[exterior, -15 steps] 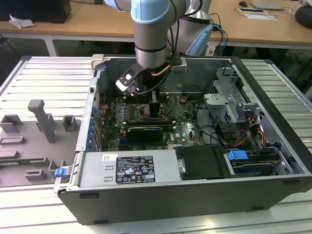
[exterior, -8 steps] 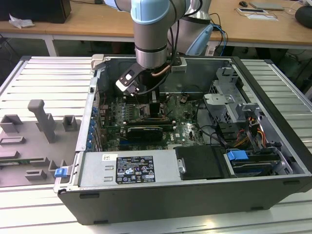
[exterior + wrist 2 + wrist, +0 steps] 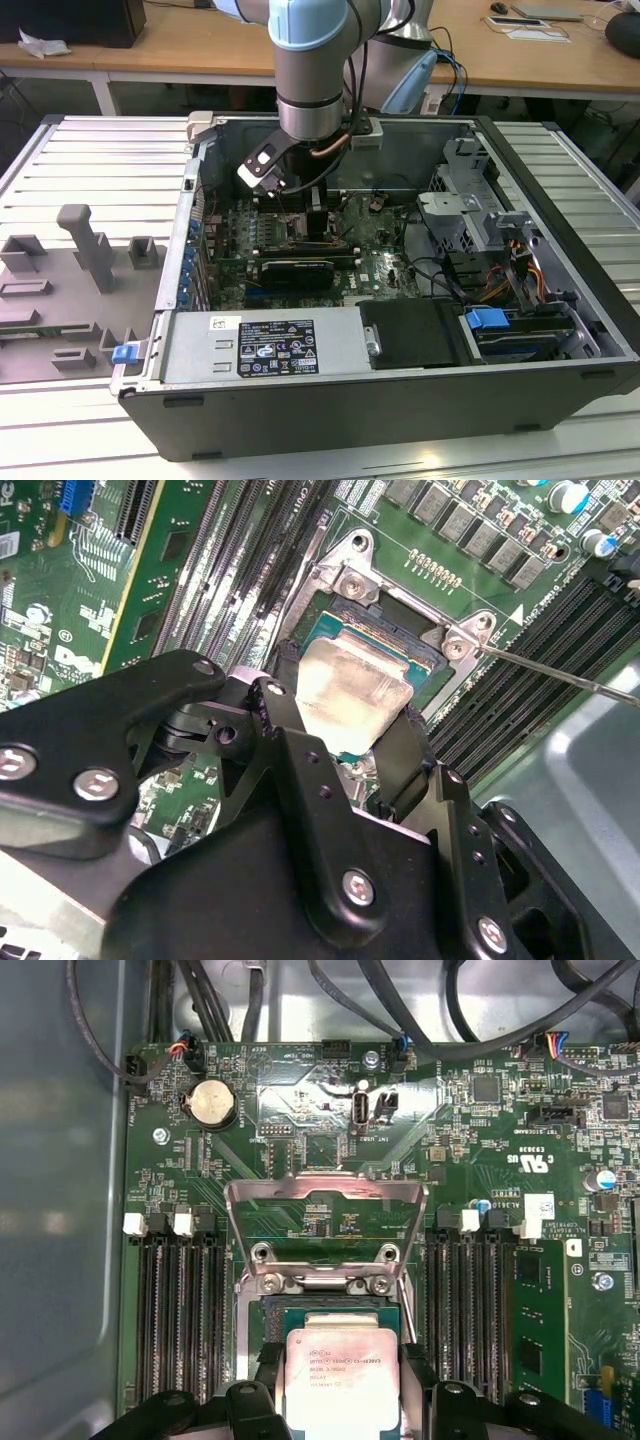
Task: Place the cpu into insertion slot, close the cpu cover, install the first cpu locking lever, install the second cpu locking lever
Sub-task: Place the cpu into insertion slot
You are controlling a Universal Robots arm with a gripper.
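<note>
Gripping the cpu [image 3: 340,1375] by two opposite edges, the black jaws hold its matte silvery-beige square over the insertion slot [image 3: 385,630]. The slot's dark centre shows past the chip's far edge, and I cannot tell whether the two touch. Bright steel rims the socket. The cpu cover [image 3: 325,1188], a thin silver frame with a big window, stands swung open beyond it. Long black memory slots [image 3: 175,1310] crowd the socket on both sides, with the grey case wall [image 3: 60,1210] beside one bank.
</note>
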